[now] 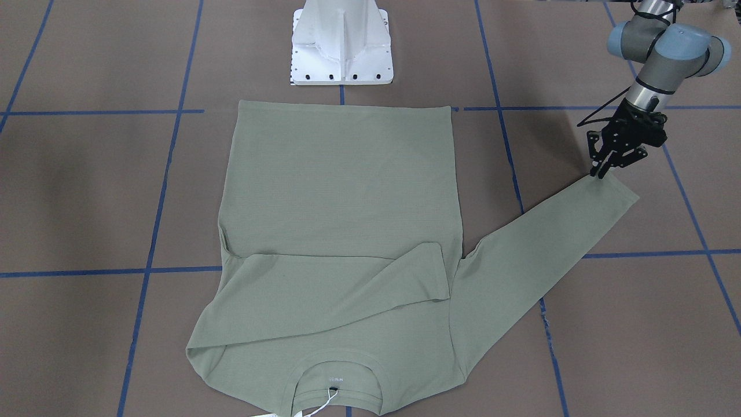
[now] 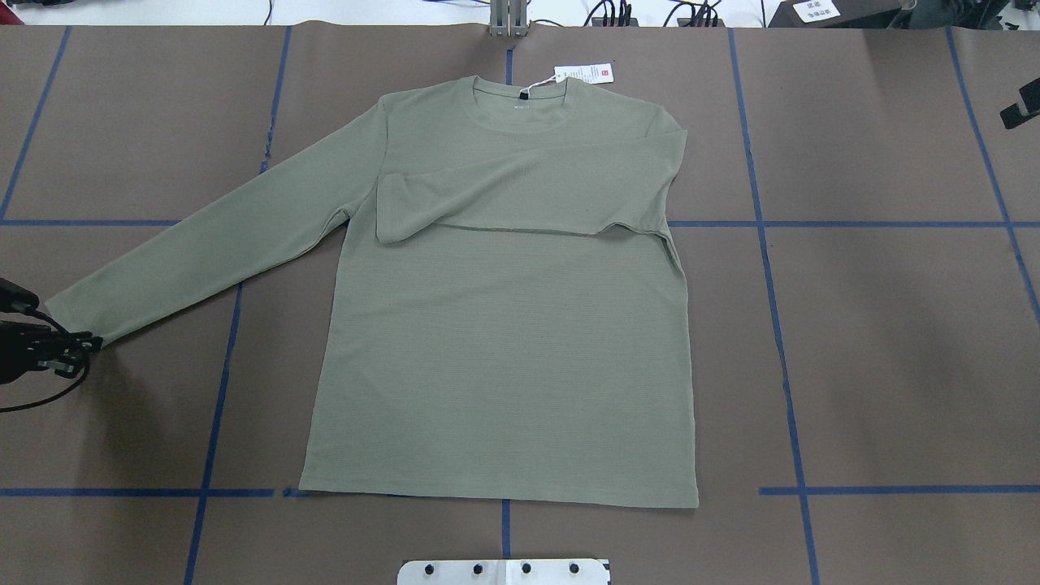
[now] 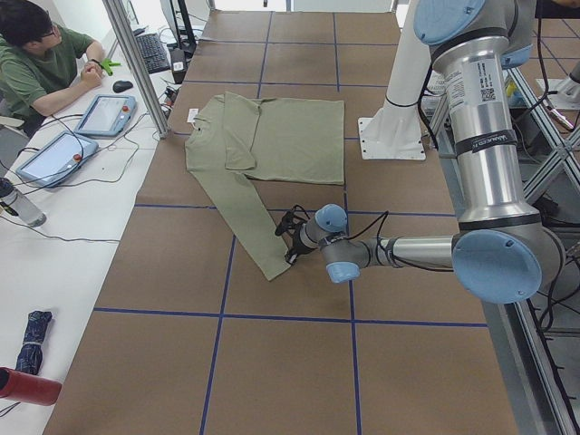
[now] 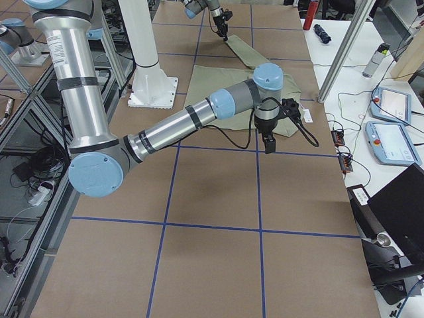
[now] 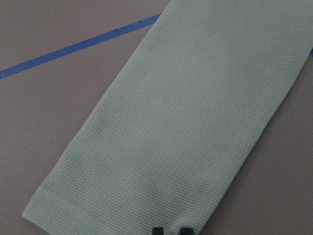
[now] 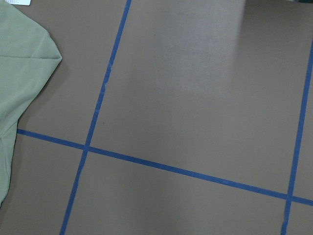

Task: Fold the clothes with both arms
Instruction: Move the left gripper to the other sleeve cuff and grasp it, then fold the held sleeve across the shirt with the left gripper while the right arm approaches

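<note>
Brown blue-taped table (image 2: 877, 341) under flat green shirt (image 2: 504, 349)

Brown work table (image 2: 894, 349) gridded with blue tape (image 2: 894, 223), under even indoor light.
The tape divides the table top into large squares. Along its far long side runs a white desk (image 3: 86, 204) with two tablets (image 3: 106, 114), a keyboard (image 3: 151, 53), a mouse (image 3: 122, 86), a clear bottle (image 3: 16, 201) and loose cables (image 3: 54, 239). A person (image 3: 36, 68) in a green top sits there, beside a slanted metal post (image 3: 136, 68).

Left pincer (image 1: 600, 172) low, fingertips (image 5: 157, 230) nearly together
</note>
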You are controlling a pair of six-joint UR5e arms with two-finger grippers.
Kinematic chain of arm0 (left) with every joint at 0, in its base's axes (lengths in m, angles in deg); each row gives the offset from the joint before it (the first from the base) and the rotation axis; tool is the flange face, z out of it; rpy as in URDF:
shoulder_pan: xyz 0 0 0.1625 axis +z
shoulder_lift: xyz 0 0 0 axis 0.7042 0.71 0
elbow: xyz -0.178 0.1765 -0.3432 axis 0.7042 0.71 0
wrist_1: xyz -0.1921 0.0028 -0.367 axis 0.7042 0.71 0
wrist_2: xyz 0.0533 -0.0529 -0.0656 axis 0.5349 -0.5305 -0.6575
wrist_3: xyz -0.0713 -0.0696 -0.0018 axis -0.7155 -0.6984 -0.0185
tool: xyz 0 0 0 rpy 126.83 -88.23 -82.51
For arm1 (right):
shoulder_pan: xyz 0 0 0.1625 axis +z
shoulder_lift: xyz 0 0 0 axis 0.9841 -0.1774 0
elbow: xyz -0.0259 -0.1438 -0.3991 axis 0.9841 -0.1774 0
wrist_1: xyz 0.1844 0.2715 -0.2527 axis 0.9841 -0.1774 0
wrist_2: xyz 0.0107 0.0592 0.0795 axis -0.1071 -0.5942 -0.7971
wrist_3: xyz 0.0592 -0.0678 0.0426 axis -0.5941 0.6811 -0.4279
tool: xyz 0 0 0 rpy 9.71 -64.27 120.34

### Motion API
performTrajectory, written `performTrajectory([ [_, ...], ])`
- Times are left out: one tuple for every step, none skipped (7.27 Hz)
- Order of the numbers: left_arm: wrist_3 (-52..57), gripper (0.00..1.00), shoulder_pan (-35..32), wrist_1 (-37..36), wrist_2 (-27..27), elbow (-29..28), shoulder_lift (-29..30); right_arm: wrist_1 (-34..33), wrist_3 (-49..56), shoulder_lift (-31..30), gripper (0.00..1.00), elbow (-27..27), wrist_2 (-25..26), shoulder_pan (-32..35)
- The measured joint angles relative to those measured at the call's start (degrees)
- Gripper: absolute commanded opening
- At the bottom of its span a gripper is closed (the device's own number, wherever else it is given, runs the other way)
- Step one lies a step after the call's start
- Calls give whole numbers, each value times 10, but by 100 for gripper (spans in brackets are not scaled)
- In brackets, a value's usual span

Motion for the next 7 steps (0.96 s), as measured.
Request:
performTrajectory([
  [0,9,-1,0,0,-3,0,0,0,0,100,0,0,0],
  [0,0,-1,0,0,-4,0,0,0,0,100,0,0,0],
  [0,0,-1,1,0,-4,0,0,0,-1,100,0,1,0],
  [-1,0,-3,1,2,-2,0,0,1,-1,100,0,1,0],
  [-4,0,-5,3,7,6,1,0,0,-3,100,0,2,0],
  [-8,0,-12,4,10,21,5,0,1,-9,100,0,3,0],
  [-13,0,-29,5,11,37,21,0,1,-18,100,0,5,0],
])
